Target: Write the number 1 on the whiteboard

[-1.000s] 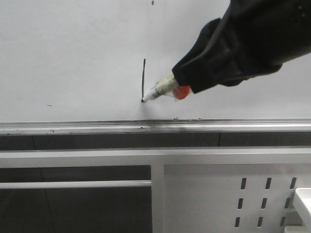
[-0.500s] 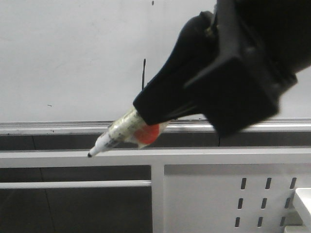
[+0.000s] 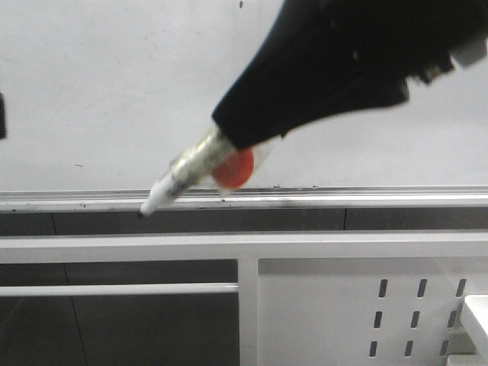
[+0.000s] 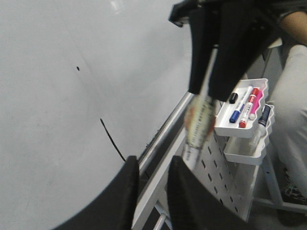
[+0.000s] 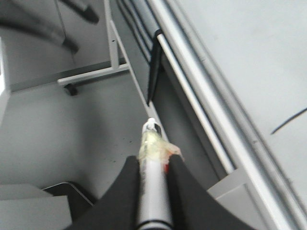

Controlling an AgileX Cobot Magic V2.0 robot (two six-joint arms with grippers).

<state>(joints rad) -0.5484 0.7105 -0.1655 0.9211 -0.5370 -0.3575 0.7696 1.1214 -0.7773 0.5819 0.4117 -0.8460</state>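
The whiteboard point(image 3: 114, 91) fills the upper front view, with its silver rail point(image 3: 76, 200) below. My right gripper point(image 3: 232, 130) is shut on a taped marker pen point(image 3: 183, 177), whose tip hangs off the board, in front of the rail. The right wrist view shows the pen point(image 5: 152, 163) clamped between the fingers. The number 1 is hidden behind the gripper in the front view. It shows as a thin black stroke point(image 4: 110, 139) in the left wrist view and at the edge point(image 5: 290, 120) of the right wrist view. My left gripper point(image 4: 152, 165) is narrowly open and holds nothing.
A white slotted panel point(image 3: 366, 305) and white frame bars point(image 3: 114, 248) stand below the rail. A white tray point(image 4: 224, 128) with several markers hangs on that panel. A person's arm and leg point(image 4: 292, 120) are beside it. A tiny dark dot point(image 4: 77, 68) marks the board.
The marker tip has left the board at the stroke's lower end and swung down and left, in front of the rail. The right gripper has come closer to the camera.
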